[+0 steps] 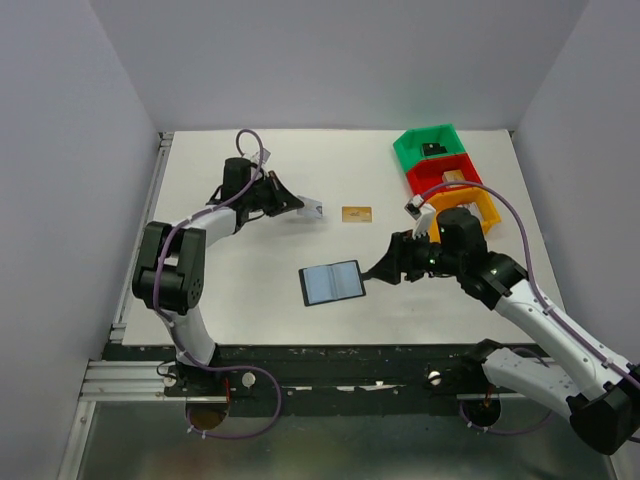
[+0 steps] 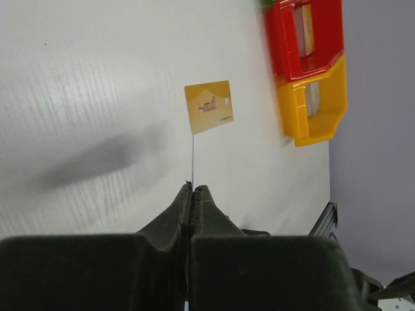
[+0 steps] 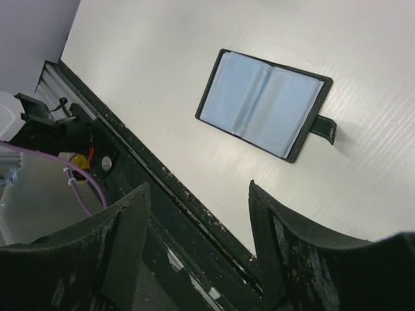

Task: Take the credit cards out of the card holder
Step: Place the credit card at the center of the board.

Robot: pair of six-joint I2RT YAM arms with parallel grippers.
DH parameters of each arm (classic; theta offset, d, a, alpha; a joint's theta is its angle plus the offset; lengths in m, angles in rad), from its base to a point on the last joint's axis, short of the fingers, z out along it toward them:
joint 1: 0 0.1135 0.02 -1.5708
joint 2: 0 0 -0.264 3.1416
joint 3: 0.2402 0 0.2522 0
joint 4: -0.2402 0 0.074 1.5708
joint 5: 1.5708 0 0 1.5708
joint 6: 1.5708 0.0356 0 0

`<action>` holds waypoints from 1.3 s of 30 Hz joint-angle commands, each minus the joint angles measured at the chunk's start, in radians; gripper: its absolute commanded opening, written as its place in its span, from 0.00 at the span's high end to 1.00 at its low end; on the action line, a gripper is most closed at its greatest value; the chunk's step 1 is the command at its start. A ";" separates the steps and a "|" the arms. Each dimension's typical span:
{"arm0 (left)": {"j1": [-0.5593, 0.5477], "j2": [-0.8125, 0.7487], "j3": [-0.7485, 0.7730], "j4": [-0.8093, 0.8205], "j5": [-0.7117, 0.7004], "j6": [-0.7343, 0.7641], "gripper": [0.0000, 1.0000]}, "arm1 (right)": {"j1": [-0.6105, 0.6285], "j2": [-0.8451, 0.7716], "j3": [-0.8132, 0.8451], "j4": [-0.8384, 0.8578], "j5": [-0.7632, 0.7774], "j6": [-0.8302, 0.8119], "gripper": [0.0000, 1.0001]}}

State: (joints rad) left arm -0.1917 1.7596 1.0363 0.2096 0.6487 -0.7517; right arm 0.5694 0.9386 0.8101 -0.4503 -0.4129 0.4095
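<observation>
The white table point(image 1: 250, 300) carries everything. The right arm point(image 1: 520, 300) reaches in from the near right corner, and the left arm point(image 1: 180, 250) stretches toward the far middle. Three bins stand in a row at the far right: the green bin point(image 1: 412, 148), the red bin point(image 1: 425, 178) and the orange bin point(image 1: 487, 210).

The card holder point(image 1: 331, 283) lies open and flat on the table's near middle, its blue-grey pockets facing up. Its strap tab point(image 3: 322, 126) sticks out on the side toward the right arm. The right gripper point(image 1: 378, 270) sits just to the right of the holder with its jaws spread wide and nothing between them. In the right wrist view the holder point(image 3: 262, 103) lies on the table beyond the fingertips point(image 3: 259, 194), near them but not touching.

The left gripper point(image 1: 300, 206) is well away from the holder, on the far side of it. Its jaws are pressed together on a silver-grey card point(image 1: 313, 208) (from its own wrist camera the card shows only as a thin edge-on line point(image 2: 192, 162)). A gold-orange card point(image 1: 357, 214) lies face up on the table just beyond that gripper's tip, between it and the bins.
</observation>
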 commanded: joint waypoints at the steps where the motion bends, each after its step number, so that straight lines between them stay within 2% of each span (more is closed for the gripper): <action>1: 0.005 0.092 0.093 -0.006 0.026 0.031 1.00 | 0.001 0.000 -0.023 0.012 0.003 -0.012 0.31; 6: 0.005 0.187 0.169 -0.013 0.028 0.026 1.00 | 0.001 0.017 -0.046 0.030 -0.013 -0.006 0.31; 12: 0.006 0.268 0.189 0.042 0.038 -0.026 1.00 | 0.001 0.022 -0.048 0.032 -0.017 -0.008 0.31; 19: 0.005 0.316 0.165 0.145 0.078 -0.081 1.00 | 0.001 0.037 -0.043 0.030 -0.017 -0.012 0.31; 28: -0.008 0.356 0.183 0.163 0.101 -0.092 0.99 | 0.001 0.066 -0.035 0.027 -0.024 -0.012 0.31; 30: -0.012 0.363 0.186 0.172 0.108 -0.095 0.96 | 0.000 0.071 -0.031 0.024 -0.023 -0.015 0.31; 39: -0.012 0.360 0.212 0.137 0.135 -0.057 0.67 | 0.000 0.094 -0.014 0.004 -0.023 -0.029 0.31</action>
State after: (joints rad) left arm -0.1989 2.1120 1.2057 0.3553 0.7444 -0.8402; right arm 0.5694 1.0214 0.7731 -0.4366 -0.4164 0.3992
